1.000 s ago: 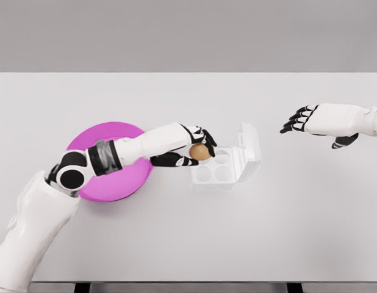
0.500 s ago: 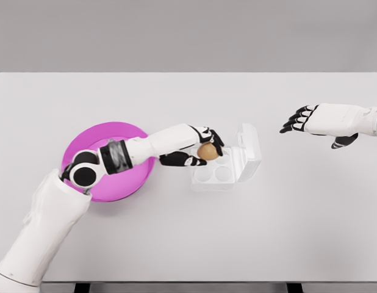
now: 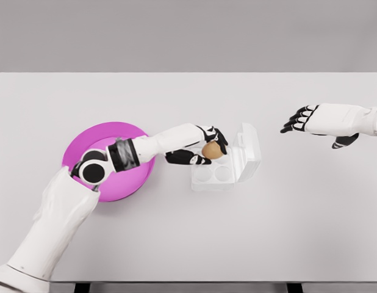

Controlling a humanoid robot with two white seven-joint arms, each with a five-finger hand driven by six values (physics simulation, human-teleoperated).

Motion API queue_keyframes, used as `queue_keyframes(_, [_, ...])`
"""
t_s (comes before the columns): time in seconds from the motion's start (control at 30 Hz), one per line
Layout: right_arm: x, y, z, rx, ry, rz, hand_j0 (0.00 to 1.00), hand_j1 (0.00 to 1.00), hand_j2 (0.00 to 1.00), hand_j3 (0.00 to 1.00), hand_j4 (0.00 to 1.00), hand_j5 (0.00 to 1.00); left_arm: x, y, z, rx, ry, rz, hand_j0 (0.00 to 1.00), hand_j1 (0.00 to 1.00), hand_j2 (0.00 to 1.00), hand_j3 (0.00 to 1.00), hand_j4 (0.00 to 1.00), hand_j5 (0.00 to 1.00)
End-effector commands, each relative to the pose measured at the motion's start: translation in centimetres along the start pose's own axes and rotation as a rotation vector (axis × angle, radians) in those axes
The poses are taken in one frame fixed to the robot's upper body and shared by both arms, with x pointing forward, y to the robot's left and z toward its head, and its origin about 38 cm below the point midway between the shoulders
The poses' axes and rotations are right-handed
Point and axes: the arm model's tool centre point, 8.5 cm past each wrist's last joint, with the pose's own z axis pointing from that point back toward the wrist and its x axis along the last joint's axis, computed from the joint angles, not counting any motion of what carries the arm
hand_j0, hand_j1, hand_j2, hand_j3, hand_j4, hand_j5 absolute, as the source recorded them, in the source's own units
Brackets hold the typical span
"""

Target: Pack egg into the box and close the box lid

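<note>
Carried a little further right over the last second, egg [image 3: 211,150] pinched in left hand [image 3: 204,148], now coming over back-right cup of open box [image 3: 225,165], past back-left one, so lowering looks next; right hand [image 3: 298,119] spread, idle far right.

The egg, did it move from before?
Yes. The egg, held in the left hand, has moved a little rightward, farther over the open box, which stayed put on the table.
</note>
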Motion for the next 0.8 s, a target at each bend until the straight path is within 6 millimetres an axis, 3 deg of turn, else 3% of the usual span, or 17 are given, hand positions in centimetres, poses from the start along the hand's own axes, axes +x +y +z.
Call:
queue_keyframes(0.0, [-0.05,-0.03,0.06,-0.003,0.002,-0.004,1.00,1.00,1.00,1.00,1.00,1.00,-0.24,-0.34,-0.29,0.006,0.001,0.025,0.48,0.48,0.48,0.48,0.48,0.48])
queue_keyframes(0.23, [0.08,-0.12,-0.17,-0.006,-0.003,-0.004,1.00,1.00,1.00,1.00,1.00,1.00,-0.51,-0.96,-0.62,-0.016,0.007,0.036,0.49,0.49,0.49,0.49,0.49,0.49])
queue_keyframes(0.63, [0.01,-0.07,-0.05,-0.004,0.000,-0.003,1.00,1.00,1.00,1.00,1.00,1.00,-0.54,-0.99,-0.61,-0.016,0.006,0.036,0.68,0.68,0.68,0.68,0.68,0.68])
queue_keyframes(0.77, [-0.13,-0.30,0.11,-0.011,0.005,-0.002,1.00,1.00,1.00,1.00,1.00,1.00,-0.53,-0.98,-0.60,-0.016,0.006,0.037,0.70,0.70,0.70,0.70,0.70,0.70])
